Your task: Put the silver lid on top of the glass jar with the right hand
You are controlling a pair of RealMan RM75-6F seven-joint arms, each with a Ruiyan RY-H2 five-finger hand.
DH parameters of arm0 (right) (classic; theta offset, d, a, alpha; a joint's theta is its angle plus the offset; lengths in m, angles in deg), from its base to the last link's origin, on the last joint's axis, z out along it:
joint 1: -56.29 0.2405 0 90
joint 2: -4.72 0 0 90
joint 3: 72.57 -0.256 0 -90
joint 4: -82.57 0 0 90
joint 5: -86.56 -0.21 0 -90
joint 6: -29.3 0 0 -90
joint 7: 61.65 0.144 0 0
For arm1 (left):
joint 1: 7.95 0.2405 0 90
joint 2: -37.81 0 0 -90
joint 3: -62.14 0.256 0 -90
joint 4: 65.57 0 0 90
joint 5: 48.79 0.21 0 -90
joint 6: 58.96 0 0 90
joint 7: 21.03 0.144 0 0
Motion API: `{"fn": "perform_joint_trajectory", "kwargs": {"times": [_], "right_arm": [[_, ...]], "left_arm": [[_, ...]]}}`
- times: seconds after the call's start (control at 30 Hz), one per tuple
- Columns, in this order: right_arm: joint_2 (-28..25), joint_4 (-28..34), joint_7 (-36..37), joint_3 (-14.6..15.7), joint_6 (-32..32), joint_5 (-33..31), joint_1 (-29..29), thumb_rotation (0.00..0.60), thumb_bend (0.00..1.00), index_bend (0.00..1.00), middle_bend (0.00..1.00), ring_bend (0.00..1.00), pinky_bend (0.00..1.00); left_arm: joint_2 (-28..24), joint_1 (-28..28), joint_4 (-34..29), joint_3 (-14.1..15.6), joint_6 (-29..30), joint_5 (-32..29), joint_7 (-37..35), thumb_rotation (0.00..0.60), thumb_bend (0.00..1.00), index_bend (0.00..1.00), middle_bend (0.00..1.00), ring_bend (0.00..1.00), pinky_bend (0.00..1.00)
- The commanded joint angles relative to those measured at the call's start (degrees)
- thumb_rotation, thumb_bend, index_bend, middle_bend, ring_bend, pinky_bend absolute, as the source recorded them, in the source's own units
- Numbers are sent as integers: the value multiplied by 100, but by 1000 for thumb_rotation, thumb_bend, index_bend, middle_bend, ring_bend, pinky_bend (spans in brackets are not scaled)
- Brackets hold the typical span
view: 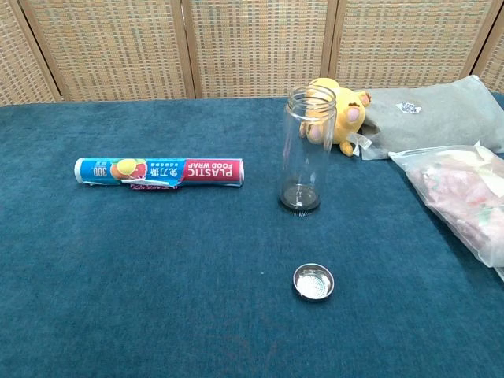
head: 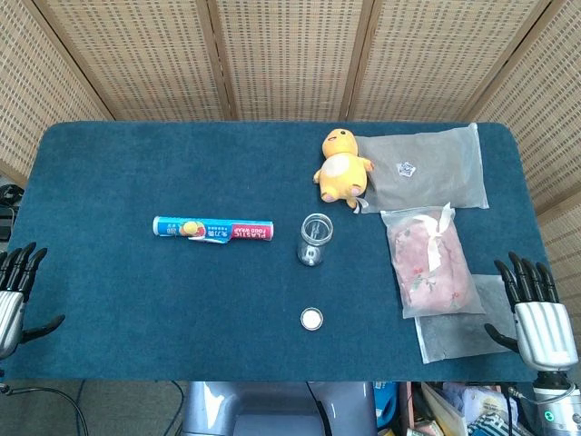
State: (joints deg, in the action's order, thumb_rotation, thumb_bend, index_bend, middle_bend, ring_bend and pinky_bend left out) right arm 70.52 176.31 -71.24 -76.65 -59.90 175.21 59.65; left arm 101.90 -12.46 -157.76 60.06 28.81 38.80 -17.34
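Observation:
A clear glass jar (head: 314, 239) (view: 306, 149) stands upright and uncovered near the middle of the blue table. The silver lid (head: 311, 319) (view: 313, 282) lies flat on the cloth a short way in front of the jar, closer to me. My right hand (head: 534, 312) hovers at the table's near right corner, fingers spread, holding nothing, far to the right of the lid. At the near left edge my left hand (head: 16, 291) is likewise open and empty. The chest view shows neither hand.
A roll of plastic food wrap (head: 213, 229) (view: 160, 172) lies left of the jar. Behind the jar sits a yellow plush toy (head: 343, 166) (view: 340, 113). A grey pouch (head: 424, 169) and a bag of pink fabric (head: 427, 262) lie on the right.

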Motion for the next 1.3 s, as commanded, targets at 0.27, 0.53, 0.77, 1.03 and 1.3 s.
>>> {"fn": "perform_joint_trajectory", "kwargs": {"times": [0.27, 0.53, 0.77, 1.03, 1.3], "right_arm": [[-116, 122, 89, 181, 234, 148, 45, 600, 0, 4, 0, 0, 0], [-300, 304, 802, 667, 1389, 1256, 836, 600, 0, 117, 0, 0, 0], [-18, 566, 1315, 513, 3010, 1394, 2100, 600, 0, 196, 0, 0, 0], [599, 548, 893, 104, 3841, 492, 2664, 600, 65, 302, 0, 0, 0], [1235, 395, 216, -80, 4126, -196, 2947, 600, 179, 391, 0, 0, 0]], "left_arm": [[11, 19, -25, -26, 49, -6, 24, 600, 68, 0, 0, 0, 0], [33, -25, 22, -58, -57, -91, 31, 600, 68, 0, 0, 0, 0], [47, 1, 12, -96, -13, -156, 43, 600, 67, 0, 0, 0, 0], [53, -13, 82, -122, -88, -251, -33, 600, 68, 0, 0, 0, 0], [50, -20, 96, -117, -119, -258, -47, 600, 68, 0, 0, 0, 0]]}}
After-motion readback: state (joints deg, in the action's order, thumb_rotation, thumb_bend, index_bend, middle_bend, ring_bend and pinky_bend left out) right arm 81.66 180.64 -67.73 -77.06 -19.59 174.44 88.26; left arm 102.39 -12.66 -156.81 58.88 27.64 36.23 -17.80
